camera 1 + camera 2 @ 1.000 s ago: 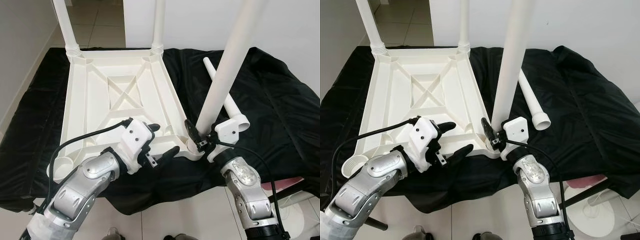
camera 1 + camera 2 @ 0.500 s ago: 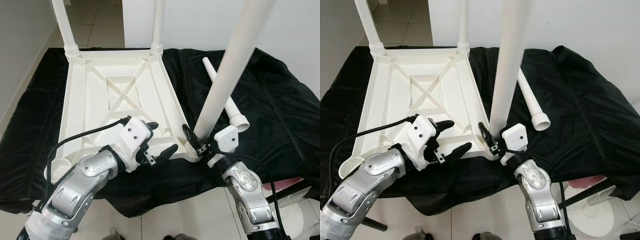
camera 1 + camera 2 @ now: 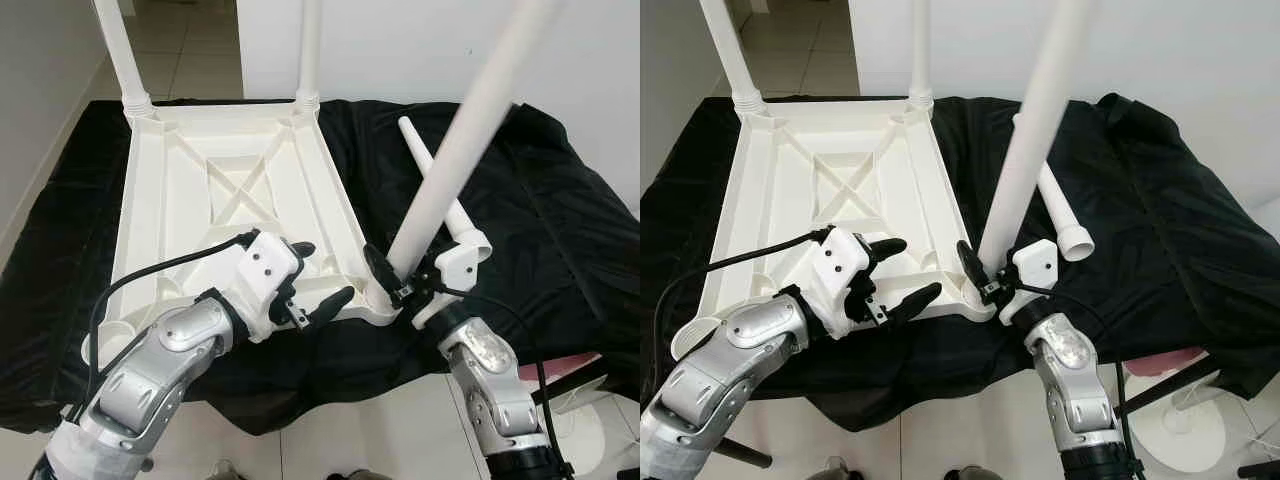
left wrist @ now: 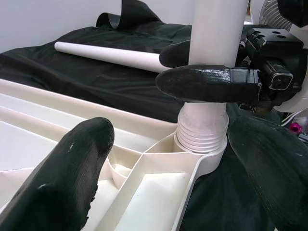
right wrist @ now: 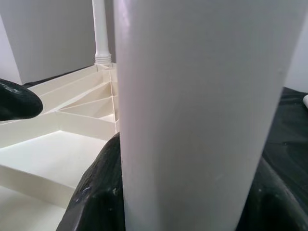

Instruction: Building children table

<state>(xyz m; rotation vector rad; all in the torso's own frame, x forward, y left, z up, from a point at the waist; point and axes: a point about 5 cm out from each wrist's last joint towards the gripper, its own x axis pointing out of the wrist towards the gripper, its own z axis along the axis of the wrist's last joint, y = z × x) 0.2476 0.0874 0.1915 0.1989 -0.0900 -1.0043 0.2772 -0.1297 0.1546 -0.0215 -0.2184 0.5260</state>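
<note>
A black cloth [image 3: 560,210] covered the bench from edge to edge, rumpled into folds at its far right corner and hanging over the near edge. Behind it rose a plain white wall [image 3: 400,40], and another pale wall [image 3: 40,90] ran along the left. Between them the floor [image 3: 185,50] of light tiles led away into a passage. More tiles [image 3: 330,440] showed below the near edge. Low at the right stood a white round base [image 3: 1185,430] and something pink [image 3: 570,362] under the cloth's hem.

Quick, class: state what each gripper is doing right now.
Left gripper: open, beside the tabletop's near edge.
Right gripper: shut on the table leg.
</note>
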